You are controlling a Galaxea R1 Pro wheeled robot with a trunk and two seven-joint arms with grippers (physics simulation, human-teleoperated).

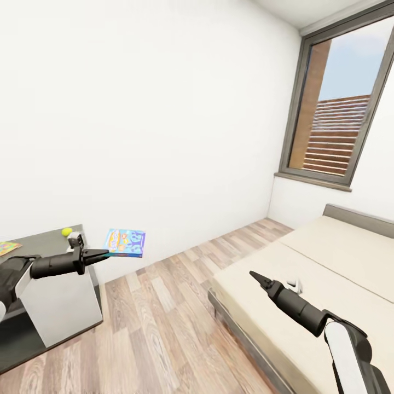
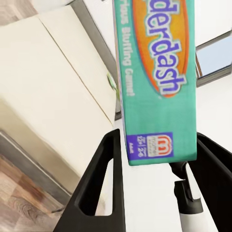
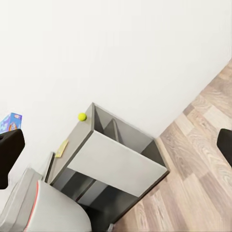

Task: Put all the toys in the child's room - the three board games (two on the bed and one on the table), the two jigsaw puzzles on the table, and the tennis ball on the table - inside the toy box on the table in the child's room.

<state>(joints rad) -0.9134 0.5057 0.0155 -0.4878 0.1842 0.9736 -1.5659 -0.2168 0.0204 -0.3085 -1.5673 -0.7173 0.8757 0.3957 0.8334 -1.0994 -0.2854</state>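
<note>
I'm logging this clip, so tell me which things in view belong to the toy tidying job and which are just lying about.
Part of the job:
- blue board game, held in the left gripper
- tennis ball on the table
- jigsaw puzzle at the table's edge
- bed

Just there:
- window
- wooden floor
- white wall

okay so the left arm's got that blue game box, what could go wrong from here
1. The left gripper pinches the blue board game by one edge, with most of the box sticking out past the fingers over the wood floor; it could twist loose and drop.
2. The tennis ball sits at the table edge near that arm; a careless swing might knock it off.
</note>
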